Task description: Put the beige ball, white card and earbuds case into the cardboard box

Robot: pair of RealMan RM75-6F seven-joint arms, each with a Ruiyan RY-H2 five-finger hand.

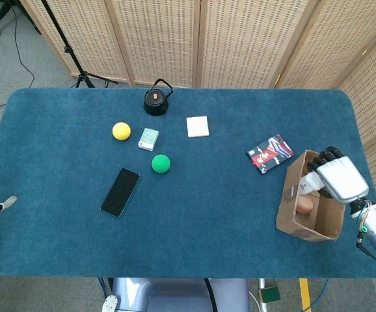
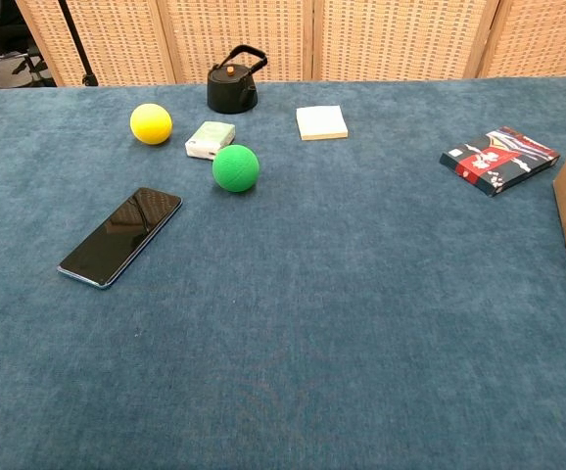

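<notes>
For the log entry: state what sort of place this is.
Probably a robot test room or lab, not a home: a blue-carpeted table laid with assorted small props, woven folding screens closing it off, and a black tripod stand with a cable on grey floor.

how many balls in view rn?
3. Yellow ball near the kettle, green ball beside the phone, beige ball inside the cardboard box. The robot hand over the box may hide more.
</notes>
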